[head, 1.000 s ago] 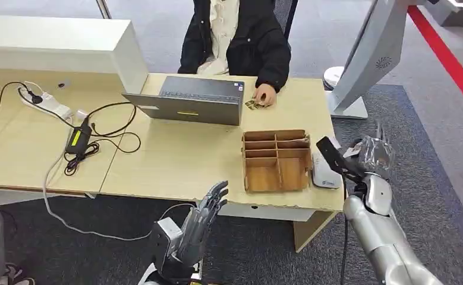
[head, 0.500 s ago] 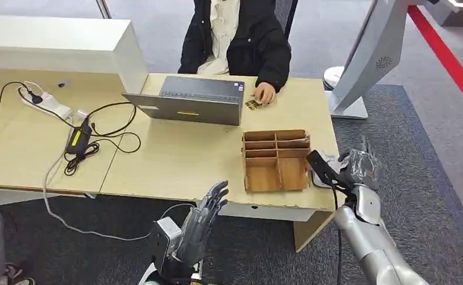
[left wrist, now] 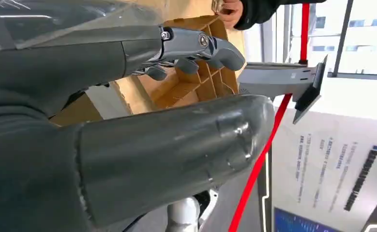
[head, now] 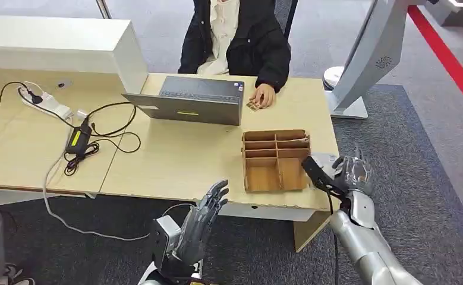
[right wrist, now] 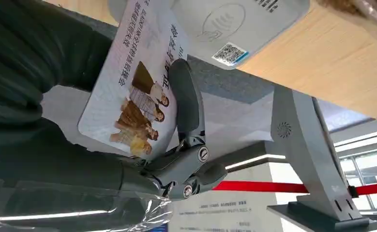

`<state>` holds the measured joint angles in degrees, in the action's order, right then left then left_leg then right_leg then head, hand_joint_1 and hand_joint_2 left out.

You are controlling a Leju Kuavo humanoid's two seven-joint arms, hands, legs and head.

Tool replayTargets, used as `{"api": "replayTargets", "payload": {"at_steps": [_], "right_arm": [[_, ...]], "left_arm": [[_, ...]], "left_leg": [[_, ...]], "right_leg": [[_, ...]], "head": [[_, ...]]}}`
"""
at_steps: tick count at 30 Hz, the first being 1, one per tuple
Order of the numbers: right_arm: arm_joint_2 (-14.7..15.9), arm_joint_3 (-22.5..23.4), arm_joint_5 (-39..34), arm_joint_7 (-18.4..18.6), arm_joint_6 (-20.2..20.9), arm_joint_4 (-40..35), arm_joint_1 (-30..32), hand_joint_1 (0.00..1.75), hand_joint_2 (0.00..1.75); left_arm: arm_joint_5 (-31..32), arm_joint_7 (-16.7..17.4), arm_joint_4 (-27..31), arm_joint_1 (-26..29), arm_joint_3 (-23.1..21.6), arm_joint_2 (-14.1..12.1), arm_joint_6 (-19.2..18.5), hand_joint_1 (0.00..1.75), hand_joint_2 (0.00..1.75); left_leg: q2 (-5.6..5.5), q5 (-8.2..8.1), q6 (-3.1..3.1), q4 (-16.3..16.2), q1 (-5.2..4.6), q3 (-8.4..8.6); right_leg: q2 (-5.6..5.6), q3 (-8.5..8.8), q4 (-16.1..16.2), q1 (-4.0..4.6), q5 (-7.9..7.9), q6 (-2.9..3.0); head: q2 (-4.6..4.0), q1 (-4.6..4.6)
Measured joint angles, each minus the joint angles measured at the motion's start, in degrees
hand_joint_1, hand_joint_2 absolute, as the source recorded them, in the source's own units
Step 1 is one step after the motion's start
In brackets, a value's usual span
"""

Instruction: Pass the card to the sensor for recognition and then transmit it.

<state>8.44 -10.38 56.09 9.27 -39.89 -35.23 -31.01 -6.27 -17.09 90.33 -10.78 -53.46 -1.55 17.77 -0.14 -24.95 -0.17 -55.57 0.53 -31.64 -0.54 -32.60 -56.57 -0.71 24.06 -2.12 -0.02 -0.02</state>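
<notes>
My right hand holds the card at the table's right front corner, just over the white card sensor. In the right wrist view the card has a printed picture of people and text, and a dark finger presses across it. One end of the card overlaps the sensor, which bears a contactless symbol and a QR label. My left hand is raised in front of the table's front edge, fingers straight and apart, holding nothing. Its fingers show in front of the wooden box.
A wooden divided box stands left of the sensor. A grey laptop sits further back, with a seated person behind it whose hand rests on the table. Cables and a power strip lie at the left. A white kiosk stand rises at the right.
My right hand has carried the card down and to the left, from beside the table corner to over the sensor. The left hand has stayed put.
</notes>
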Motion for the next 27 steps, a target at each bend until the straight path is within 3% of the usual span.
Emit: {"api": "replayTargets", "payload": {"at_steps": [27], "right_arm": [[-1.57, -4.96, -2.87, 0.07, 1.49, 1.09, -0.3, 1.75, 1.75]], "left_arm": [[0.55, 0.68, 0.2, 0.29, 0.0, -0.04, 0.28, 0.0, 0.0]], "left_leg": [[0.0, 0.0, 0.0, 0.0, 0.0, 0.0]], "right_leg": [[0.0, 0.02, 0.0, 0.0, 0.0, 0.0]], "head": [[0.0, 0.02]]}}
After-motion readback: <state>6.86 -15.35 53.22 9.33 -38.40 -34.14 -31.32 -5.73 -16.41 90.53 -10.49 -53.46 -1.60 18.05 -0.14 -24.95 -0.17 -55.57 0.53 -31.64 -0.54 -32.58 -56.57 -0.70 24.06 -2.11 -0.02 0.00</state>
